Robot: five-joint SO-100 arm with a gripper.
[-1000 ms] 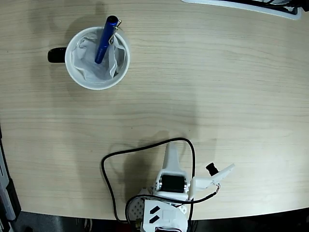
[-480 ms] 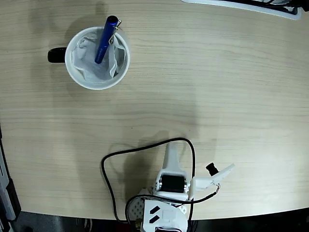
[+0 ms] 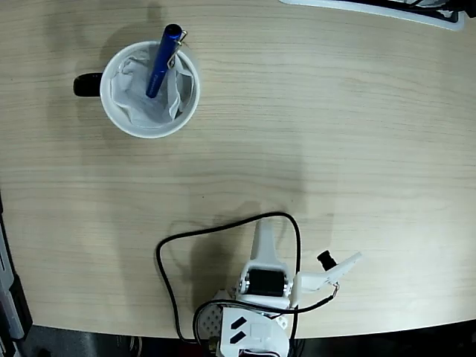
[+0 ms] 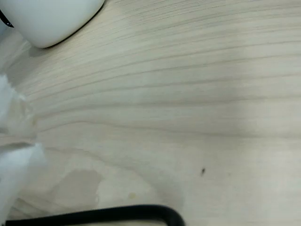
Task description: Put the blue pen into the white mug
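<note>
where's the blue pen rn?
Fixed view, upper left: the slim glossy blue pen stands tilted inside the round white mug, its capped end with the clip leaning over the far rim.

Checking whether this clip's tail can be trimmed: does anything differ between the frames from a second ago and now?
Nothing visibly changed. The blue pen still leans inside the white mug, its cap end over the rim, and the arm sits folded at the table's near edge in the same pose, cable looped as before.
</note>
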